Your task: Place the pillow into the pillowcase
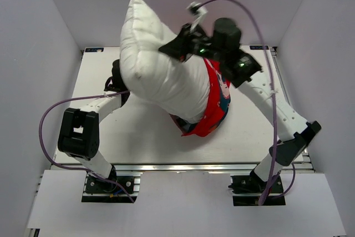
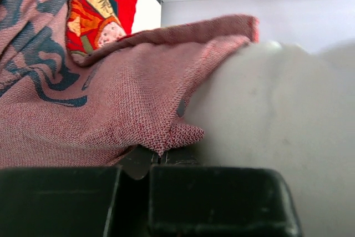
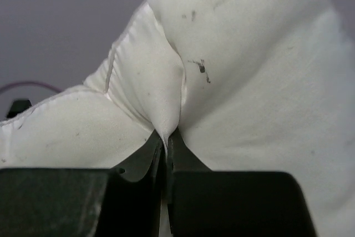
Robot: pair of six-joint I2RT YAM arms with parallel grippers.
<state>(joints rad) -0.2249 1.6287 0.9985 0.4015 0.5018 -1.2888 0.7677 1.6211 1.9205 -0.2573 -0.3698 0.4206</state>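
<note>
The plump white pillow (image 1: 161,65) stands tilted over the table, its lower end inside the red printed pillowcase (image 1: 217,104). My right gripper (image 1: 176,45) is shut on a pinched fold of the pillow (image 3: 166,120) at its upper right side. My left gripper (image 1: 117,79) sits behind the pillow's left side, mostly hidden in the top view. In the left wrist view it (image 2: 152,154) is shut on an edge of the pillowcase (image 2: 111,104), with the pillow (image 2: 277,115) bulging to the right of the cloth.
The white table (image 1: 138,137) is boxed in by pale walls on the left, right and back. Purple cables (image 1: 55,115) loop beside both arms. The right arm (image 1: 277,109) reaches across the table's right side.
</note>
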